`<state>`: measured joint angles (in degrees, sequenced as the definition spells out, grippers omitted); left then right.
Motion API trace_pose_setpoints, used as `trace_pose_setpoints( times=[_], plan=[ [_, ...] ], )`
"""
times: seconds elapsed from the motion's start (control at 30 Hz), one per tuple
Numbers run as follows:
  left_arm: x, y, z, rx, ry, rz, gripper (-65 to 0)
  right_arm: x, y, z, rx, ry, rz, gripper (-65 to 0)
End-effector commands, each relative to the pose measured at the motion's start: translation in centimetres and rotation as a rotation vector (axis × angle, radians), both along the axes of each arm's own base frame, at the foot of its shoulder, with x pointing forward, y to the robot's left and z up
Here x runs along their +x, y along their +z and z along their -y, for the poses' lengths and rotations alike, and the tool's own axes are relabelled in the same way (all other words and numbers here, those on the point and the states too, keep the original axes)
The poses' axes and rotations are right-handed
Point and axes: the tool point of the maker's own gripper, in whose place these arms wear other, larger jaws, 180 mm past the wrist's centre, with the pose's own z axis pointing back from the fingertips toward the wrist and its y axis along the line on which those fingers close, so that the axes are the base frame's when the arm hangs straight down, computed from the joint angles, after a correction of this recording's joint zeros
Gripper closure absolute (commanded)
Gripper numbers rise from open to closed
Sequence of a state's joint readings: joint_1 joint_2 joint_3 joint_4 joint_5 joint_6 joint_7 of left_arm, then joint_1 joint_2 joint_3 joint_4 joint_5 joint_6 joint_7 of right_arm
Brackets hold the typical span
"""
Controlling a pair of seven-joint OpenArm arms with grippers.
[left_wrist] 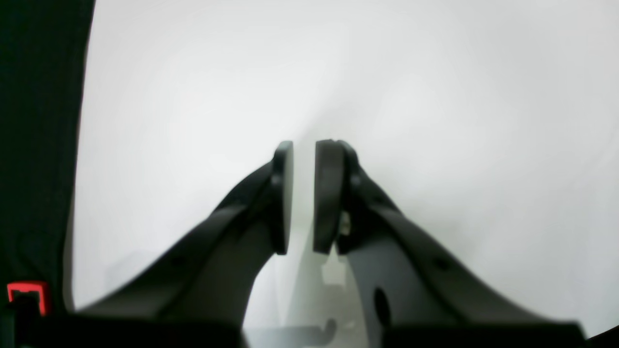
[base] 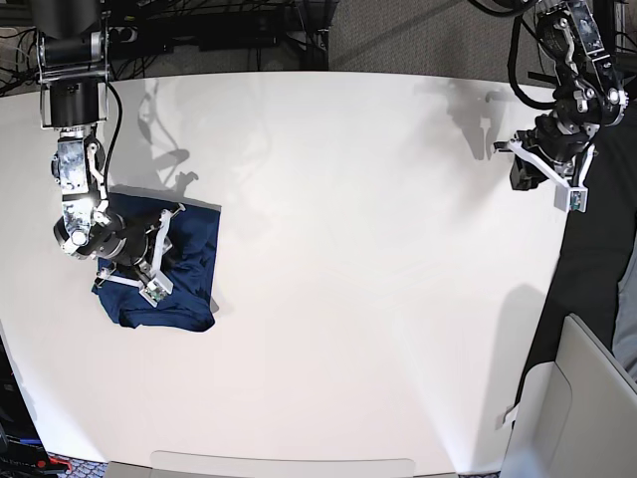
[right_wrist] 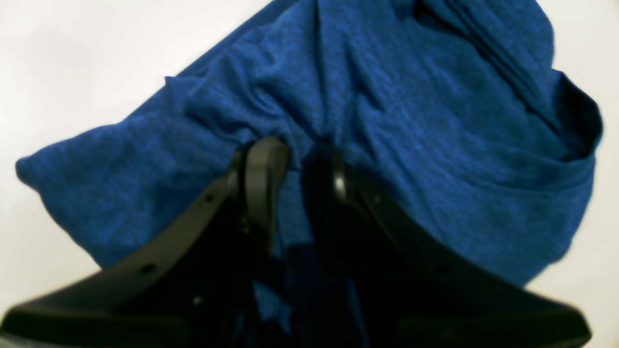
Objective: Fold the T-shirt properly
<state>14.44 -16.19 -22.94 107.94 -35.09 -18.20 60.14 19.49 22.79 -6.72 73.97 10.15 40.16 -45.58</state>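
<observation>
Two arms over a white table (base: 348, 249), well apart. Shirt (base: 189, 264) roughly folded into a fairly flat navy rectangle near the table's left edge in the base view, folds and creases all over. Right gripper (right_wrist: 290, 179) over the shirt, pads part open, not pinching the blue fabric. Left gripper (left_wrist: 302, 198) far off at the opposite side, above bare table near its edge, pads nearly together with only a narrow slit between, gripping nothing. Dark floor (base: 597, 299) beyond that edge
</observation>
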Motion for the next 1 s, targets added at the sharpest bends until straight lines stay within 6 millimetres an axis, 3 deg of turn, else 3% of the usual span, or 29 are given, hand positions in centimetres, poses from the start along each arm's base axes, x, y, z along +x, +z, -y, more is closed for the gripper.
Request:
trace_pose_setpoints(
  times=[0.0, 0.1, 0.2, 0.37, 0.43, 0.53, 0.6, 0.8, 0.97],
  plan=[
    [0.7, 1.3, -0.2, 0.010, -0.007, 0.045, -6.6, 0.6, 1.1, 0.1, -0.036, 0.002, 0.025, -12.9],
    [0.8, 1.7, 0.0, 0.015, -0.012, 0.058, -6.6, 0.8, 3.2, -2.2, -0.035, 0.041, 0.080, -12.9],
    [0.0, 2.4, -0.6, 0.039, 0.000, 0.065, -6.6, -0.5, 5.0, -3.9, -0.073, 0.077, 0.113, -12.9],
    [-2.6, 3.7, -1.6, 0.082, 0.042, 0.074, -6.6, -6.1, 7.4, -7.2, -0.076, 0.139, 0.181, -12.9],
    [-4.0, 3.2, -1.4, 0.079, 0.056, 0.051, -6.6, -8.7, 7.0, -6.7, -0.053, 0.092, 0.168, -11.6],
    [-6.3, 2.0, -1.7, 0.077, 0.077, -0.010, -6.6, -12.0, 5.4, -7.4, 0.030, 0.047, 0.102, -3.3],
    [-8.1, 1.3, -2.2, 0.086, 0.092, -0.057, -6.6, -13.9, 4.1, -6.4, 0.062, -0.003, 0.045, 0.0],
    [-12.7, -0.1, -2.8, 0.073, 0.115, -0.167, -6.5, -19.5, 2.5, -3.6, 0.241, -0.162, -0.081, -0.3],
    [-16.5, 0.3, -3.1, -0.021, 0.162, -0.211, -6.5, -23.7, 2.2, -1.3, 0.320, -0.258, -0.160, -0.3]
  ],
)
